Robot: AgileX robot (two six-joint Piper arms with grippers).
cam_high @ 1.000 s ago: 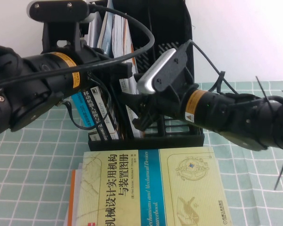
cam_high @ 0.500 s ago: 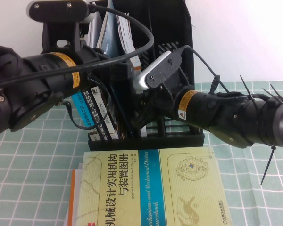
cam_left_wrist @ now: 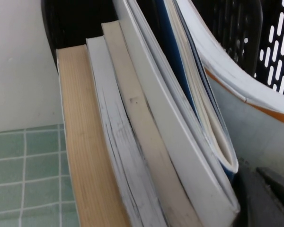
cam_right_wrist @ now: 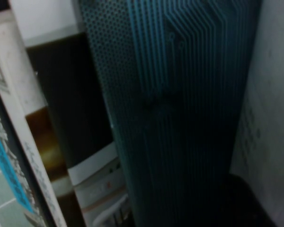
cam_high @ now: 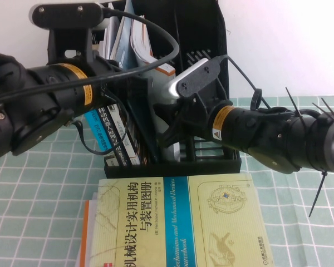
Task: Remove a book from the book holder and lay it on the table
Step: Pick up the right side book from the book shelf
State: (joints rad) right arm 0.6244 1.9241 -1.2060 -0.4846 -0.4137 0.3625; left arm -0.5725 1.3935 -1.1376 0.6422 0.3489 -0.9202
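Note:
A black book holder (cam_high: 203, 28) stands at the back of the table with several upright books. My left gripper (cam_high: 140, 83) reaches in at the upper left, beside the leaning books; in the left wrist view it (cam_left_wrist: 260, 196) sits against a blue-covered book (cam_left_wrist: 180, 61) and a curled white and orange book (cam_left_wrist: 236, 85). My right gripper (cam_high: 164, 130) is pushed into the middle of the holder from the right. Its wrist view shows it (cam_right_wrist: 236, 198) pressed close to a dark teal book with a circuit pattern (cam_right_wrist: 180, 109), next to a pale page (cam_right_wrist: 270, 118).
A large yellow and teal book (cam_high: 178, 222) lies flat in front of the holder on an orange-edged one (cam_high: 84, 233). A green checked mat (cam_high: 39, 189) covers the table. Black and blue spined books (cam_high: 114, 133) fill the holder's left side.
My right gripper has pushed deeper into the holder and lowered slightly. The white and orange book at the top has leaned and curled further right. The left arm has stayed put.

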